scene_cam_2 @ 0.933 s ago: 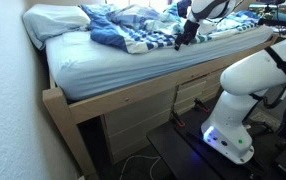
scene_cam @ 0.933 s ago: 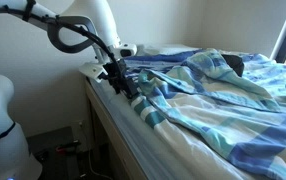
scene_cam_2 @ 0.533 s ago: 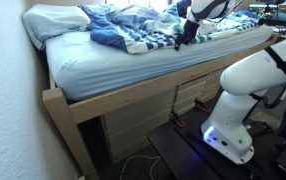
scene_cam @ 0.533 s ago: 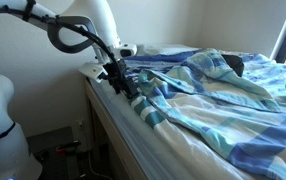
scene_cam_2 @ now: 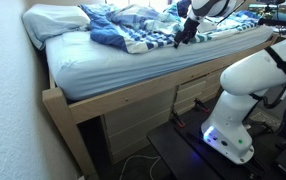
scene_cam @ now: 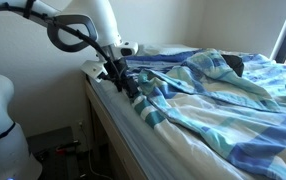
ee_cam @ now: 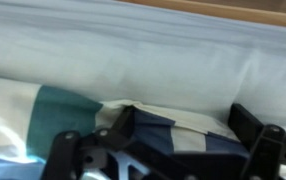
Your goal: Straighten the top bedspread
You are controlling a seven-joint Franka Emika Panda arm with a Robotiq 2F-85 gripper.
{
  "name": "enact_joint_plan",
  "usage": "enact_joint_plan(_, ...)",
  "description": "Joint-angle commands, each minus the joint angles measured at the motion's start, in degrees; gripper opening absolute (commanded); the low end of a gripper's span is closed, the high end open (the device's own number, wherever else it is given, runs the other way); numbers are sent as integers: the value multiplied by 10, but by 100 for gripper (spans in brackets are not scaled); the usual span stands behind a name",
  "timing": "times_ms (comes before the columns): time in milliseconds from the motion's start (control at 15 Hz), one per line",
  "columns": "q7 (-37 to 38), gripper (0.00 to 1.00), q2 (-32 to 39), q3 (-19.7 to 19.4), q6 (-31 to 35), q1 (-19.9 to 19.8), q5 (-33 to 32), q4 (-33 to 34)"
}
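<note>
The top bedspread (scene_cam: 223, 90), with broad light blue, turquoise and white blocks, lies crumpled across the bed in both exterior views (scene_cam_2: 133, 30). My gripper (scene_cam: 131, 88) is low at the bed's side edge, at the bedspread's rumpled border (scene_cam_2: 180, 40). In the wrist view the gripper (ee_cam: 158, 140) is open, its two dark fingers wide apart. A dark blue and white fold of the bedspread (ee_cam: 168, 130) lies between them, with a turquoise block to the left. The pale sheet (ee_cam: 153, 60) lies beyond.
The light blue sheet (scene_cam_2: 113, 65) covers the mattress on a wooden bed frame (scene_cam_2: 133, 98). A white pillow (scene_cam_2: 55, 20) lies at one end. The robot's white base (scene_cam_2: 245, 95) stands beside the bed. Cables lie on the floor (scene_cam_2: 133, 160). A wall (scene_cam: 43, 90) runs close behind the arm.
</note>
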Motion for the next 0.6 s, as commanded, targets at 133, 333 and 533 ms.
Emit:
enact_joint_plan(133, 15, 100, 13, -8, 17, 8, 63, 42)
enact_joint_plan(333, 28, 100, 15, 0, 12, 3, 69, 64)
enact_joint_plan(533, 42, 100, 13, 9, 5, -2, 62, 82)
